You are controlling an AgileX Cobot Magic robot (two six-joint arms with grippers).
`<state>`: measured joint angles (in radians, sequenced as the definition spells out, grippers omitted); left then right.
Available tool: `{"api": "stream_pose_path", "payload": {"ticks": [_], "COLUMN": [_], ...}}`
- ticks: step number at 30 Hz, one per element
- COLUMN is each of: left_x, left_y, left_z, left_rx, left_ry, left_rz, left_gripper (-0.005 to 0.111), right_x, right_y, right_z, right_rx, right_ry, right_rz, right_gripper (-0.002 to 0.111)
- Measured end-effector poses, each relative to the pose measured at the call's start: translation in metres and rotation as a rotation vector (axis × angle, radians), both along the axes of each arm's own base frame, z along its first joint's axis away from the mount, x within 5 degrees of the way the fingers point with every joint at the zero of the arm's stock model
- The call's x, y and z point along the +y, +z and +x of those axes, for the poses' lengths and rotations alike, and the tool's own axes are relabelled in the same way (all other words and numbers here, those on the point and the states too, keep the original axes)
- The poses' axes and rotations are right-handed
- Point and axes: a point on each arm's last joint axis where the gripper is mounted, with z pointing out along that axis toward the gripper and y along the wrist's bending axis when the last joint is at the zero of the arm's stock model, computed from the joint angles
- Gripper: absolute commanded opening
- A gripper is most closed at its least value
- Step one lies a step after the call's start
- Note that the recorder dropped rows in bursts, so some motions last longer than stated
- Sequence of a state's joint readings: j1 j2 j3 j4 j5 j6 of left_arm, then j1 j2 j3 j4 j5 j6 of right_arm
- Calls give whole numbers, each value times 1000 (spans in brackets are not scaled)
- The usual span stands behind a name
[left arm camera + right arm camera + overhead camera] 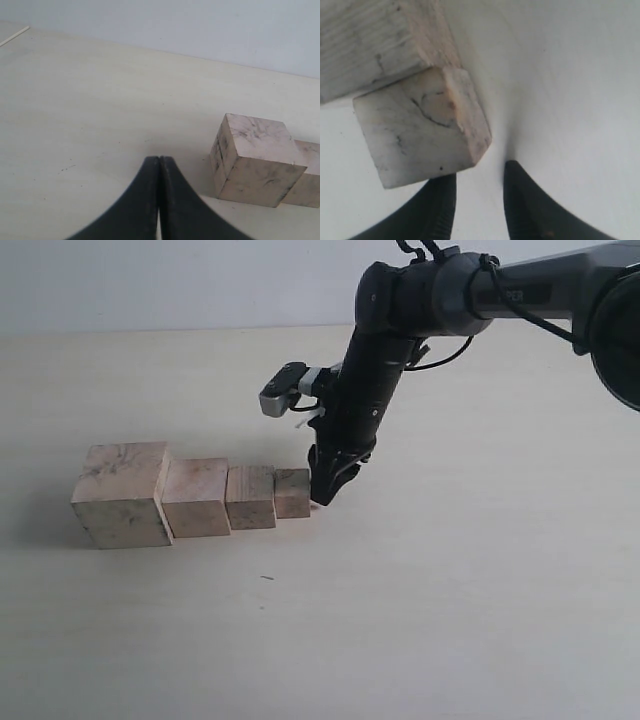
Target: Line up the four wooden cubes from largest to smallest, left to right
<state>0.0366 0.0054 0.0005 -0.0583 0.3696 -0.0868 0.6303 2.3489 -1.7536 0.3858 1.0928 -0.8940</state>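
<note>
The four wooden cubes stand touching in a row on the pale table: the largest [120,495] at the left, then the second [197,497], the third [251,497] and the smallest [292,492] at the right end. My right gripper [325,495] is down at the table just right of the smallest cube. In the right wrist view its jaws [477,170] stand apart with only bare table between them, and the smallest cube [422,135] lies beside one finger. My left gripper [159,159] is shut on nothing, a little way from the largest cube [255,160].
The pale table [450,590] runs back to a light wall [150,280]. A tiny dark speck [267,578] lies in front of the row. A thin pale stick [15,36] lies far off in the left wrist view.
</note>
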Motion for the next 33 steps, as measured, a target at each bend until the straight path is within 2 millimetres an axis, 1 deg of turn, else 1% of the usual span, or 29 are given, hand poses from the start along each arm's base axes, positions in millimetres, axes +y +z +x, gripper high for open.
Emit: {"api": "stream_pose_path", "payload": {"ticks": [11, 16, 18, 19, 21, 22, 23, 24, 28, 33], "left_x": [0, 0, 0, 0, 0, 0, 0, 0, 0, 0], "left_y": [0, 0, 0, 0, 0, 0, 0, 0, 0, 0], "left_z": [0, 0, 0, 0, 0, 0, 0, 0, 0, 0], "left_rx": [0, 0, 0, 0, 0, 0, 0, 0, 0, 0], "left_ry": [0, 0, 0, 0, 0, 0, 0, 0, 0, 0], "left_rz": [0, 0, 0, 0, 0, 0, 0, 0, 0, 0], "left_gripper": [0, 0, 0, 0, 0, 0, 0, 0, 0, 0], "right_x": [1, -4, -8, -9, -13, -14, -16, -17, -22, -22], "right_y": [-2, 2, 8, 11, 21, 28, 35, 43, 69, 102], "right_z": [0, 3, 5, 6, 8, 8, 9, 9, 9, 6], "right_rx": [6, -32, -63, -77, -115, -133, -153, -169, -196, -201], "right_ry": [3, -8, -25, -33, -65, -85, -110, -128, -224, -364], "right_rz": [15, -46, -81, -95, -125, -133, -144, -144, -121, -32], "right_gripper": [32, 32, 32, 29, 19, 9, 2, 0, 0, 0]}}
